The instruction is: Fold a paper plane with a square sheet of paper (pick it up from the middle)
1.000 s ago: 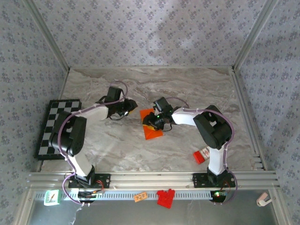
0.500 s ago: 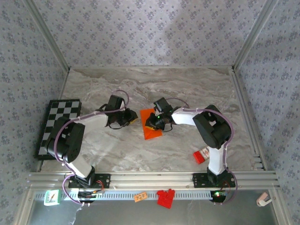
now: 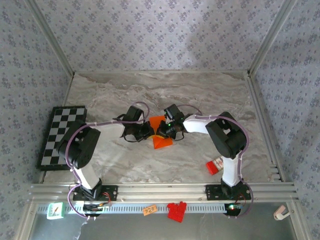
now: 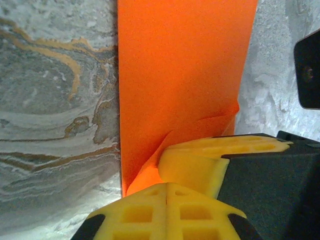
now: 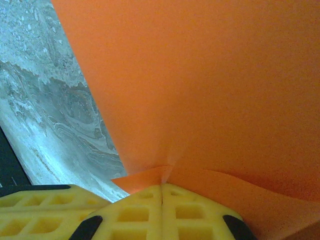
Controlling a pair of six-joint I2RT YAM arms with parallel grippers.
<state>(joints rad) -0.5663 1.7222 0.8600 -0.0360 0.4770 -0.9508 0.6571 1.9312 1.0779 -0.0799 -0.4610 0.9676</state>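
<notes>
Two tools, the left gripper point(image 4: 167, 187) and right gripper point(image 5: 162, 187), each clamp closed on the one thin, bright orange square sheet of paper point(image 3: 161, 142) at table centre. One black-and-white checkerboard point(image 3: 62, 135) lies at nine o'clock, and one small red-and-white box point(image 3: 215, 165) at four.

Nothing legible — marks on the small orange tag point(image 3: 149, 210) blur.

Marble table point(image 3: 200, 95): square sheet of paper point(image 3: 161, 142) centre, checkerboard point(image 3: 60, 135) left, red-and-white box point(image 3: 215, 165) right.

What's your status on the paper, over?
Left hand shut on edge of thin bright-orange paper sheet. Right hand shut on it too. Hands crowd each other mid-table.
</notes>
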